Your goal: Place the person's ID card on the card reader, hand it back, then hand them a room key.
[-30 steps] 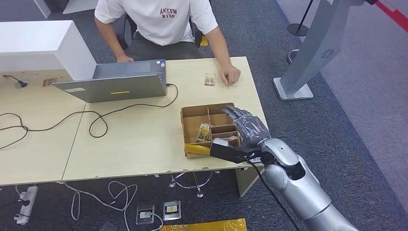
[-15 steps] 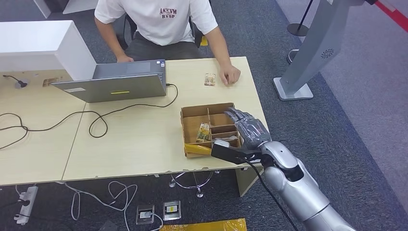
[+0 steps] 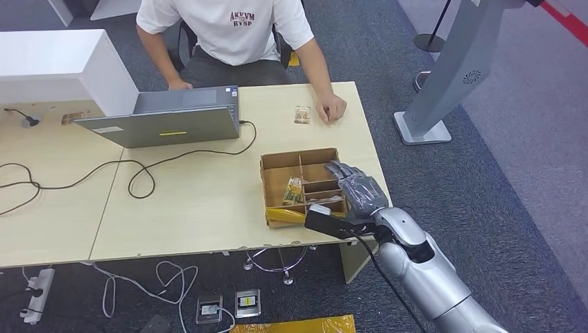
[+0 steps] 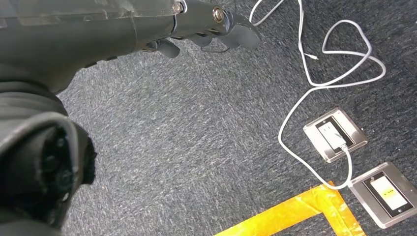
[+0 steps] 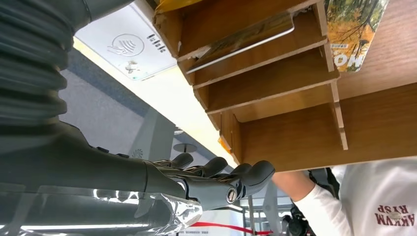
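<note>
A picture card [image 3: 302, 114] lies on the table beside the person's hand [image 3: 331, 109]. Another picture card [image 3: 294, 191] [image 5: 354, 34] leans in a compartment of the wooden divided box [image 3: 277, 161] [image 5: 285, 132]. My right hand [image 3: 357, 189] [image 5: 216, 179] hovers over the box's right side, fingers stretched out and holding nothing. The white card reader [image 5: 129, 44] lies next to the box's near end. A thin card [image 5: 246, 42] leans in a narrow middle compartment. My left hand [image 4: 211, 22] hangs over the carpet, holding nothing.
A grey laptop [image 3: 166, 121] stands before the seated person [image 3: 232, 35], its black cable [image 3: 139, 177] looping over the table. A white block [image 3: 62, 66] stands at far left. A grey stand [image 3: 451, 76] rises right of the table. Floor sockets [image 4: 339, 135] and white cables lie below.
My right hand has sunk slightly, over the box's right side. The card and the person have not moved.
</note>
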You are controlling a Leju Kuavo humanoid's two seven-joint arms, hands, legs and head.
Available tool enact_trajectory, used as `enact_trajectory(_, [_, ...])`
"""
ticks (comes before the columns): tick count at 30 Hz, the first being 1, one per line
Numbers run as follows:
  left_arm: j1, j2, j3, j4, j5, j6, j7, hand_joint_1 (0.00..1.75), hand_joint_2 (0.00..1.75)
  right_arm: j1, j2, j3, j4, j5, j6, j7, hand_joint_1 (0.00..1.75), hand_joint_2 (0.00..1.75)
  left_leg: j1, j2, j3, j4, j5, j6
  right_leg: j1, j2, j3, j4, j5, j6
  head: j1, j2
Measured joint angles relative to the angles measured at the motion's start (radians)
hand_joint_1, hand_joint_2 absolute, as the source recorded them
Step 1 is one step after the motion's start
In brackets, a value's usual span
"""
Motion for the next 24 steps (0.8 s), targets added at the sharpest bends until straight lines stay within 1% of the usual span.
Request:
enact_trajectory(14, [-0.001, 0.0, 0.0, 0.0, -0.001, -0.001, 0.0, 0.0, 0.0, -0.026, 0.04, 0.002, 0.056, 0.001, -0.014, -0.031, 0.0, 1.75, 0.0, 0.0, 0.0, 0.0, 0.0, 0.0, 0.0, 0.0, 0.0, 0.0, 0.0, 0.0, 0.0, 0.0])
enact_trajectory(15, [-0.002, 0.0, 0.0, 0.0, -0.002, -0.001, 0.0, 0.0, 0.0, -0.028, 0.042, 0.003, 0.06, 0.001, -0.015, -0.032, 0.21, 1.75, 0.0, 0.0, 0.0, 0.0, 0.0, 0.0, 0.0, 0.0, 0.0, 0.0, 0.0, 0.0, 0.0, 0.0])
enact_trajectory(18, [-0.005, 0.0, 0.0, 0.0, -0.009, -0.002, 0.0, 0.0, 0.0, -0.029, 0.045, 0.003, 0.069, 0.001, -0.019, -0.034, 1.49, 1.75, 0.0, 0.0, 0.0, 0.0, 0.0, 0.0, 0.0, 0.0, 0.0, 0.0, 0.0, 0.0, 0.0, 0.0])
enact_trajectory(19, [-0.006, 0.0, 0.0, 0.0, -0.01, -0.002, 0.001, 0.0, 0.0, -0.029, 0.046, 0.003, 0.072, 0.0, -0.019, -0.035, 1.72, 1.75, 0.0, 0.0, 0.0, 0.0, 0.0, 0.0, 0.0, 0.0, 0.0, 0.0, 0.0, 0.0, 0.0, 0.0])
enact_trajectory(24, [-0.01, 0.0, 0.0, 0.0, -0.012, -0.002, 0.003, 0.0, 0.0, -0.029, 0.047, 0.003, 0.082, -0.006, -0.018, -0.035, 1.75, 1.75, 0.0, 0.0, 0.0, 0.0, 0.0, 0.0, 0.0, 0.0, 0.0, 0.0, 0.0, 0.0, 0.0, 0.0])
